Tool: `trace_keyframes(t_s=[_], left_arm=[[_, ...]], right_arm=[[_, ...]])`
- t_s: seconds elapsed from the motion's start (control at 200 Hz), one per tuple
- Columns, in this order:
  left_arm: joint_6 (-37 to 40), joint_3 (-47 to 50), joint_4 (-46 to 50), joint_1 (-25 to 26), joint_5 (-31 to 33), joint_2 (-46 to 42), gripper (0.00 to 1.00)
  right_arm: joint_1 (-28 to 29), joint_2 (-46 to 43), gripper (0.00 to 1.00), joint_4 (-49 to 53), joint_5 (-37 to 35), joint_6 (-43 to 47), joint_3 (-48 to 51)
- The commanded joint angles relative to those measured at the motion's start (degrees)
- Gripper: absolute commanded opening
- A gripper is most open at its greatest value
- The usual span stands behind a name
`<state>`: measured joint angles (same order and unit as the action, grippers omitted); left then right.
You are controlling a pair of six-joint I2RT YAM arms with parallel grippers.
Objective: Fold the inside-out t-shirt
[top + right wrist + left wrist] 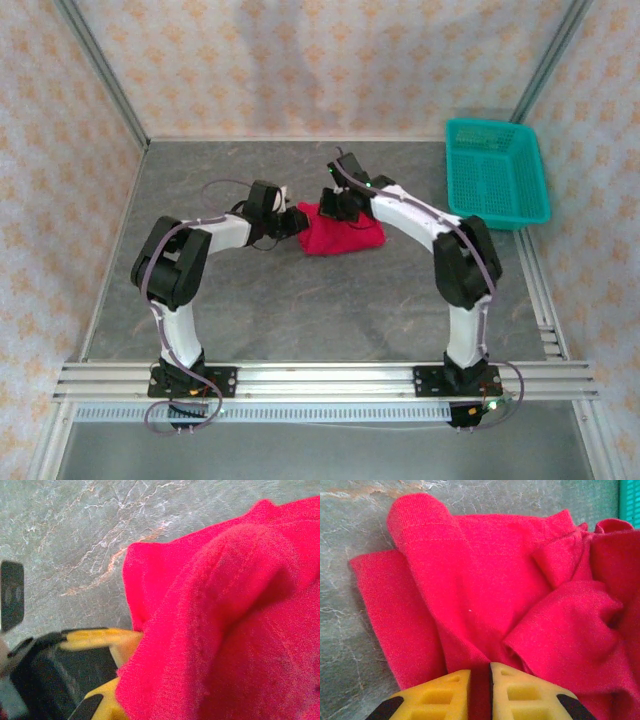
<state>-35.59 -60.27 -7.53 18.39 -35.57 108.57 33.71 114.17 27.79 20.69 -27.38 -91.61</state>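
Table (300,310): grey marbled top, under both grippers.
Basket (497,172): teal, well off to the right of the right gripper, apart from the shirt.
Shirt (343,233): red, crumpled in a heap on the table between the two grippers.
Left gripper (480,675): jaws narrow, pinching a fold at the shirt's left edge.
Right gripper (336,207): closed on the shirt's far edge; cloth drapes over its yellow fingers (97,639), hiding the tips.

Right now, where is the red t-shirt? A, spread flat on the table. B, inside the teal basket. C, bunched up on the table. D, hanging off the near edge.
C: the red t-shirt lies crumpled in a heap on the grey table, well apart from the teal basket at the far right.
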Motion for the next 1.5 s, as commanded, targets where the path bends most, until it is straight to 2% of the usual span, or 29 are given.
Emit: trace_keyframes(t_s=[0.0,0.055,0.165,0.25,0.335,0.38,0.445,0.57,0.671,0.726,0.826,0.956,1.071,1.121,1.216,1.316,1.491], left_arm=[[-0.1,1.0,-2.1,0.1,-0.6,0.5,0.18],[0.2,2.2,-1.9,0.2,-0.1,0.2,0.18],[2.3,4.8,1.0,0.0,1.9,-3.3,0.18],[6.4,5.3,8.0,-0.1,4.8,-8.1,0.18],[10.3,5.3,15.8,0.0,9.2,-14.6,0.19],[11.7,5.0,19.1,0.0,11.2,-18.0,0.19],[12.0,4.6,21.2,0.3,12.0,-22.4,0.19],[10.0,1.9,20.4,4.8,11.5,-26.1,0.19],[7.6,-2.8,17.0,10.9,10.4,-22.4,0.19],[6.2,-7.0,15.9,13.8,9.4,-17.6,0.18],[3.8,-16.6,15.0,17.0,7.6,-7.0,0.16],[2.7,-30.8,20.5,17.5,8.2,7.0,0.13],[6.7,-40.3,32.6,16.2,14.2,13.9,0.07],[6.8,-39.2,34.3,14.7,17.1,13.5,0.05],[5.3,-30.9,31.5,10.8,19.6,9.5,0.05],[3.3,-24.1,27.6,8.5,17.5,7.2,0.06],[1.4,-16.4,21.4,8.3,15.3,8.4,0.06]], right_arm=[[0.3,6.6,0.00,3.3,2.9,1.2,-6.7],[0.3,9.8,0.00,3.9,3.3,1.2,-9.9],[0.3,15.8,0.09,8.2,4.5,1.6,-17.7],[0.3,16.8,0.38,12.1,4.8,2.4,-22.2],[0.1,12.9,0.64,13.2,3.2,3.5,-22.2],[-0.4,10.1,0.70,13.6,2.1,3.8,-21.3],[-2.1,5.6,0.73,13.7,1.0,3.4,-18.8],[-8.0,-4.7,0.73,10.9,-2.0,1.2,-8.1],[-13.9,-12.9,0.71,5.7,-2.3,-0.4,3.1],[-17.3,-15.5,0.64,4.7,-2.9,-1.0,7.6],[-22.6,-16.8,0.42,4.3,-2.3,-2.2,12.4],[-24.1,-16.1,0.29,4.2,-1.7,-2.5,14.2],[-24.0,-14.5,0.24,2.4,1.7,-3.5,15.1],[-23.5,-14.0,0.24,1.1,2.8,-3.8,15.8],[-21.7,-13.1,0.24,-0.2,3.8,-3.7,16.9],[-19.6,-11.8,0.24,-2.1,4.6,-4.1,17.7],[-15.9,-7.7,0.24,-6.3,6.3,-7.0,14.8]])
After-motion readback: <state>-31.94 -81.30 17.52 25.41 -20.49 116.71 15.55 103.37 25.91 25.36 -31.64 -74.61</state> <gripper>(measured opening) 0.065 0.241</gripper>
